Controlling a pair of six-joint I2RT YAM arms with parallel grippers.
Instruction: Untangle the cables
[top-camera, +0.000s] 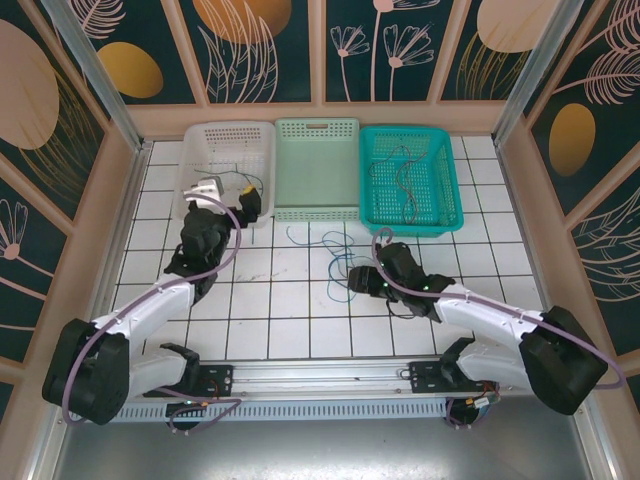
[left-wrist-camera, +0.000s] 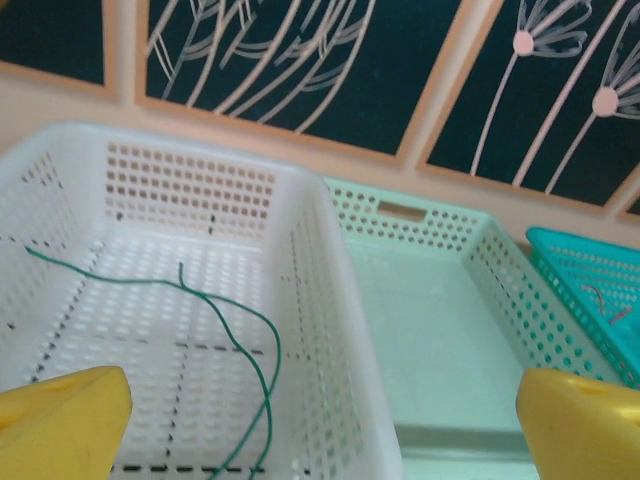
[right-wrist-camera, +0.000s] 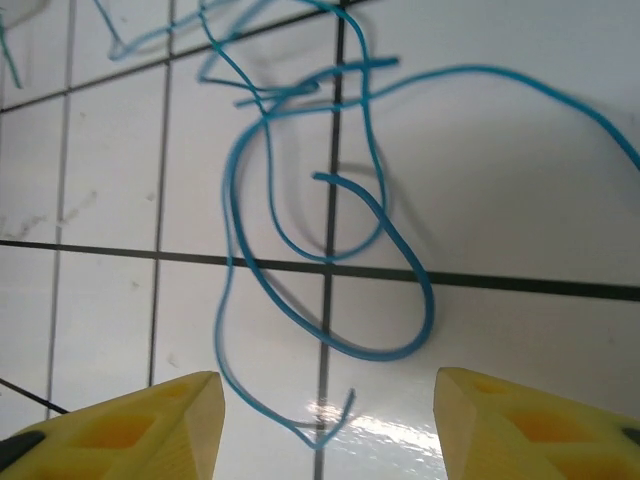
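Blue cables lie in a loose tangle on the desk in the top view, just in front of the mint basket. The right claw sits low, just beside the tangle's near right edge, so the strands lie ahead of it and slightly left. The left claw is well apart from them, up at the near rim of the white basket, where a green cable lies. Reddish cables rest in the teal basket. The right arm is plainly the nearer to the tangle.

From the left wrist, the left claw is spread wide with nothing between its yellow fingertips. The green cable runs across the white basket's floor, ahead and to the left, curling back toward the claw.

From the right wrist, the right claw is released and empty. The blue cables lie straight ahead as overlapping loops. Their long axis runs away from the claw, and the strands cross at the far end. One loose end lies nearest, on the tile between the two fingertips. I judge that near end the easiest place to pinch; a short reach forward and down would meet it.
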